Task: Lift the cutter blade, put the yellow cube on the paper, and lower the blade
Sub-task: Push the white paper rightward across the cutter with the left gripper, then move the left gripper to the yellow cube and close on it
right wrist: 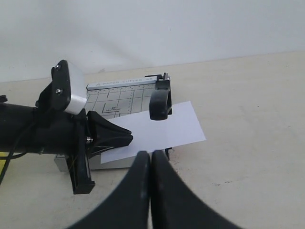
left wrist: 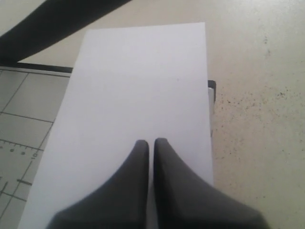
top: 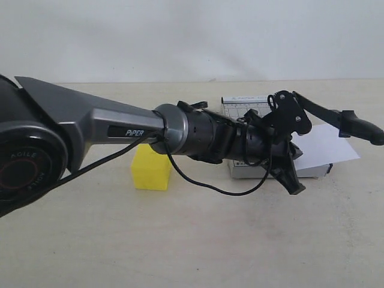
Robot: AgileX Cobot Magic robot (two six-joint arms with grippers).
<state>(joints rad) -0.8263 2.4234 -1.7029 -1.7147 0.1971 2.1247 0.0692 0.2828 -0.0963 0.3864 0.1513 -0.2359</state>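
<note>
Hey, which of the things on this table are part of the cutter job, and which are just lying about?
Part of the job: cutter blade, yellow cube, paper, grey cutter base.
Just there: table, wall behind it, loose black cable on the left arm.

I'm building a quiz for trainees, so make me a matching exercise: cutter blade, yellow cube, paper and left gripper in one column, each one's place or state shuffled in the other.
1 cutter blade
2 yellow cube
3 paper
4 left gripper

A on the table beside the trimmer
B shut, above the paper
C raised, up in the air
D lying on the trimmer, one end overhanging

Pairs: 1-C, 2-A, 3-D, 4-B
</note>
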